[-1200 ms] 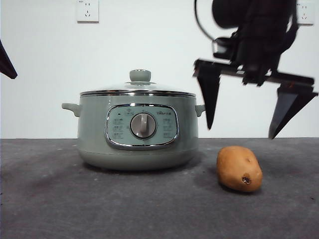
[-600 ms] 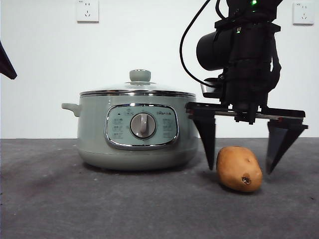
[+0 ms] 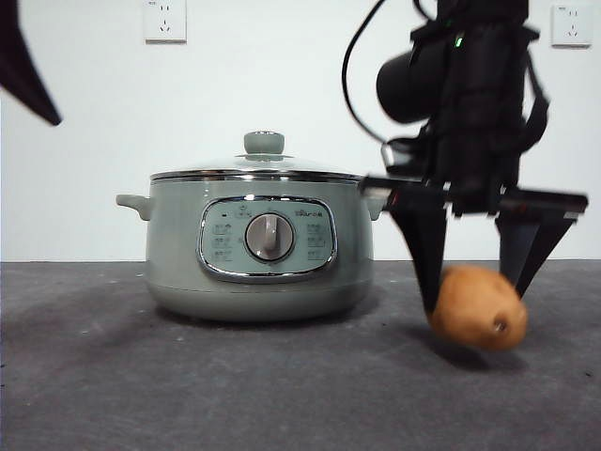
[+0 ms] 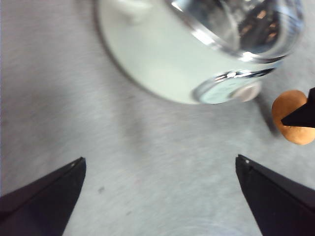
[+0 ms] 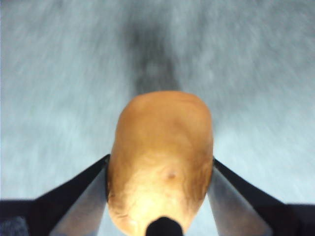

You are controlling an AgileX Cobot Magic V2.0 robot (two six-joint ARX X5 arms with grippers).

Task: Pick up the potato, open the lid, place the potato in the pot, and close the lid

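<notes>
In the front view, the right gripper point(image 3: 479, 282) hangs over the right part of the grey desk point(image 3: 188, 376), its two black fingers point(image 3: 427, 254) clenched on either flank of the oval, smooth-skinned orange-brown potato point(image 3: 477, 308). The potato is tilted, its dark eye spot facing the near edge, and seems to sit just clear of the desk with a shadow beneath, though the gap is hard to judge. It looks firm and fairly weighty; the smooth rounded skin could slide, so holding it across its widest middle seems soundest. Near the desk's middle stands the squat sage-green electric pot point(image 3: 258, 254), with a silver dial in a chrome-framed panel. The domed glass lid point(image 3: 260, 169) with chrome rim and sage-green knob rests shut on it. The glass is likely brittle; the knob is the obvious hold.

In the left wrist view, the left gripper point(image 4: 157, 196) hovers over bare desk beside the pot point(image 4: 162, 59), fingers released and wide apart, holding nothing. The glass lid point(image 4: 246, 24) glints on the pot, and the potato point(image 4: 291, 114) shows beyond it, partly behind a dark fingertip.

In the right wrist view, the potato point(image 5: 161, 157) fills the gap of the right gripper point(image 5: 160, 196), both fingers pressed to its sides above the blurred desk point(image 5: 49, 73).
</notes>
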